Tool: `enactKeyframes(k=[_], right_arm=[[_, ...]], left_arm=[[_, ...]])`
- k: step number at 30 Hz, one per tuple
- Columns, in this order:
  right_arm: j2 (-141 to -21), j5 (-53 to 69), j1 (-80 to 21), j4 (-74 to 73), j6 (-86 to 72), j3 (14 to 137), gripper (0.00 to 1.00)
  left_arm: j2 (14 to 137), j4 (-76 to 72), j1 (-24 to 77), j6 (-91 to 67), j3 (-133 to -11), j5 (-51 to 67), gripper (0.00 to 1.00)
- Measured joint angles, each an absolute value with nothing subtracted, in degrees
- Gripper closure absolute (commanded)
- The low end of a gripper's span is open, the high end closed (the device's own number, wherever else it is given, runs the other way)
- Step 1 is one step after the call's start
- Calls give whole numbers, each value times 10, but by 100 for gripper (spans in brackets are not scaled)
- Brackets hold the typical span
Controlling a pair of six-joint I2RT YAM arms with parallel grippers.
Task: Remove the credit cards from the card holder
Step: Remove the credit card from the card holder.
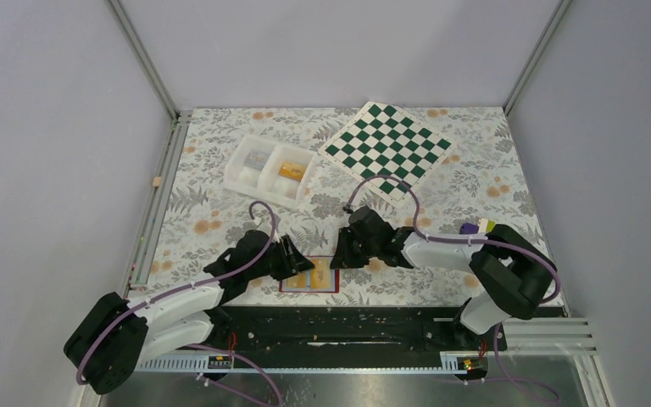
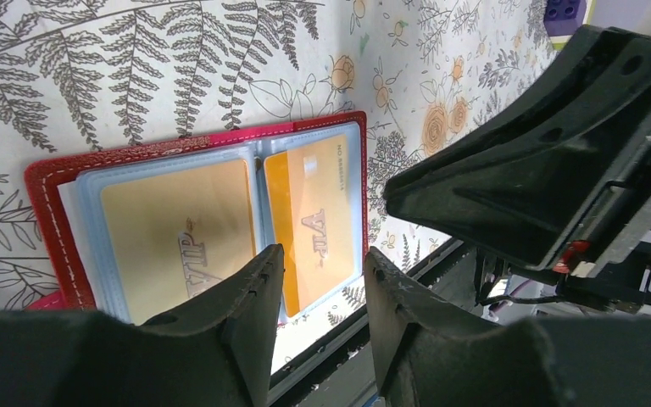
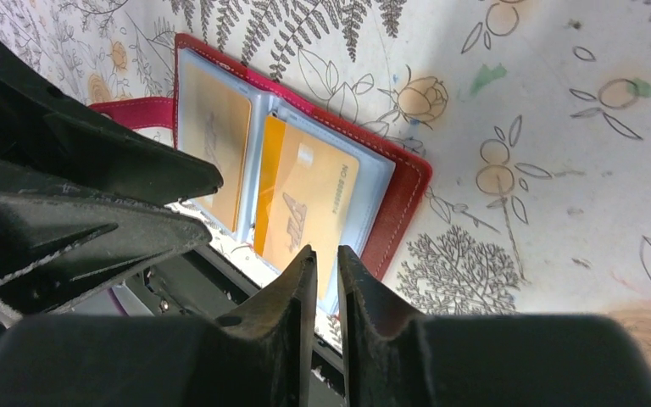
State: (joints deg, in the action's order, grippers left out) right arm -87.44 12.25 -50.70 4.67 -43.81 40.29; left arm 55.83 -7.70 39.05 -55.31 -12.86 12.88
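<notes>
The card holder (image 1: 286, 287) lies open near the table's front edge, red outside with pale blue sleeves inside. Each half holds one orange-yellow credit card: the left card (image 2: 178, 229) and the right card (image 2: 318, 212), also visible from the right wrist as the left card (image 3: 216, 144) and the right card (image 3: 305, 199). A bare orange strip of the right card shows beside the fold. My left gripper (image 2: 322, 263) hovers open over the right card's near end, holding nothing. My right gripper (image 3: 326, 253) is just above the same card, its jaws a narrow gap apart with nothing between. The two grippers are close together.
A white two-compartment tray (image 1: 269, 171) with small items stands at the back left. A green-and-white chessboard (image 1: 387, 148) lies at the back right. A small purple and yellow object (image 1: 477, 227) sits to the right. The black base rail (image 1: 347, 326) runs just in front of the card holder.
</notes>
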Motion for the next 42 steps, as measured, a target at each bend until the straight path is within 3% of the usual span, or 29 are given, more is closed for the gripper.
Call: enactKeyframes(k=[7, 29, 33, 42], right_arm=[[-938, 148, -507, 91, -449, 406, 80], [-957, 159, -508, 145, -464, 399, 82], [-957, 160, -508, 154, -466, 394, 83], [-957, 160, -508, 174, -474, 384, 83]], left_arm=[[592, -102, 391, -559, -126, 128, 59], [623, -90, 424, -578, -136, 73, 61], [619, -107, 425, -590, -124, 72, 65], [603, -165, 425, -634, -75, 77, 87]])
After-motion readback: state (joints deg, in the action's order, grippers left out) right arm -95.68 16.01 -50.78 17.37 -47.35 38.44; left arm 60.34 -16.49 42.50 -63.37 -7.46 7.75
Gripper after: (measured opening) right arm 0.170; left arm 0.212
